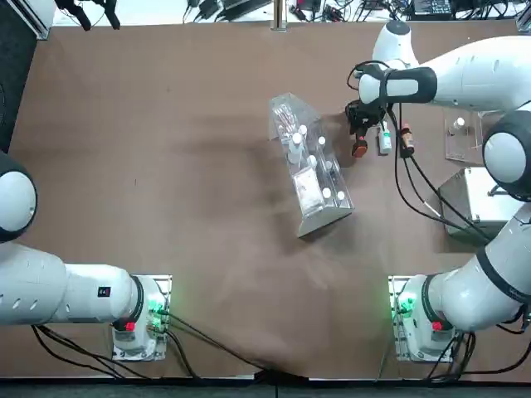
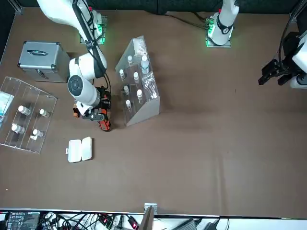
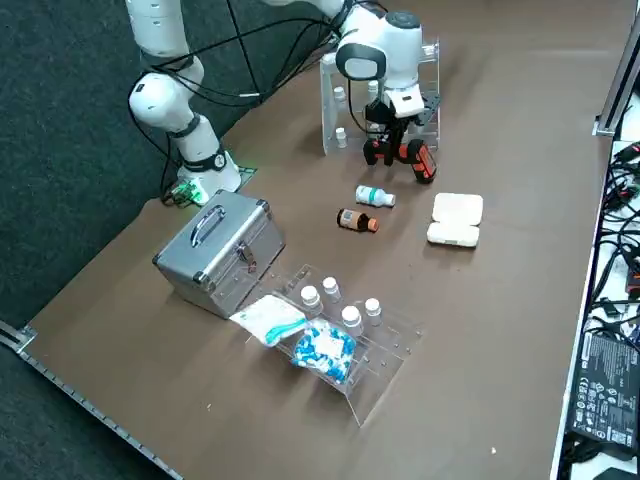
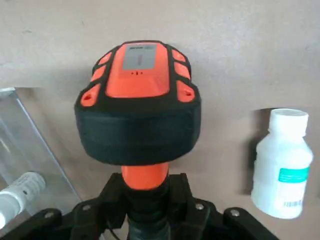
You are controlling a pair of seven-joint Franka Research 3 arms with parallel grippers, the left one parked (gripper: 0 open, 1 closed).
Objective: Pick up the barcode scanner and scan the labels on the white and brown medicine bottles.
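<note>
The barcode scanner [image 4: 145,100] is upright in the closed grip of the right tool [image 4: 150,200], its head beside the white bottle [image 4: 282,165], toward which it likely moves next, while the right side view adds the brown bottle [image 3: 357,220], unseen at the wrist, lying on the bench [image 3: 500,330].

silver case [image 3: 221,250], upright, closed, handle on its lid. just beside it, clear acrylic rack [image 3: 376,362] bearing white-capped vials [image 3: 352,318], a bag of blue-and-white capsules [image 3: 324,350] and a white packet with a teal strip [image 3: 271,319]. white hinged box [image 3: 456,219], lying open. second clear rack [image 1: 312,170], also holding white-capped vials.
</note>
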